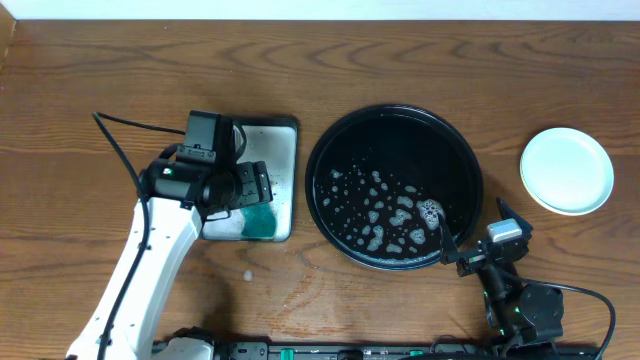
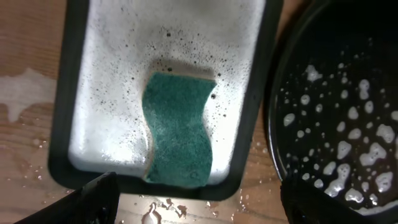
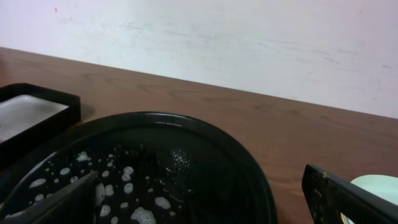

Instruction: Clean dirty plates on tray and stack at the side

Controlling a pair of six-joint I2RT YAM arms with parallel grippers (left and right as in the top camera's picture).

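Seen from overhead, the large round glossy black tray (image 1: 395, 110) holds scattered white foam blobs (image 1: 385, 210) on a wet floor. The pale mint-green plates (image 1: 567, 170) sit on the brown wooden table (image 1: 100, 60), well apart from that tray and out past the outer finger of the right gripper (image 1: 472, 222). From above I cannot tell how many are stacked. The right gripper's jaws are spread wide across the black tray's near rim and grip nothing. The left gripper (image 1: 252, 188) hangs over the rectangular silver-grey metal tray (image 1: 285, 130), jaws wide, with a teal-green sponge (image 1: 262, 222) just beside them.

In the left wrist view, the metal tray (image 2: 74, 93) carries shallow, speckled soapy water. The wavy-edged sponge (image 2: 179, 127) lies in it, ahead of the left gripper (image 2: 199, 205) and centred between the spread fingers, untouched. The black tray (image 2: 277, 124), dotted with foam (image 2: 348, 149), lies on the side of the finger at the view's right.

In the right wrist view, the right gripper (image 3: 205, 199) gapes wide and empty. One finger is over the black tray (image 3: 186, 118) and its foam (image 3: 81, 157), the other over the table. A plate edge (image 3: 380, 183) shows just beyond that finger.
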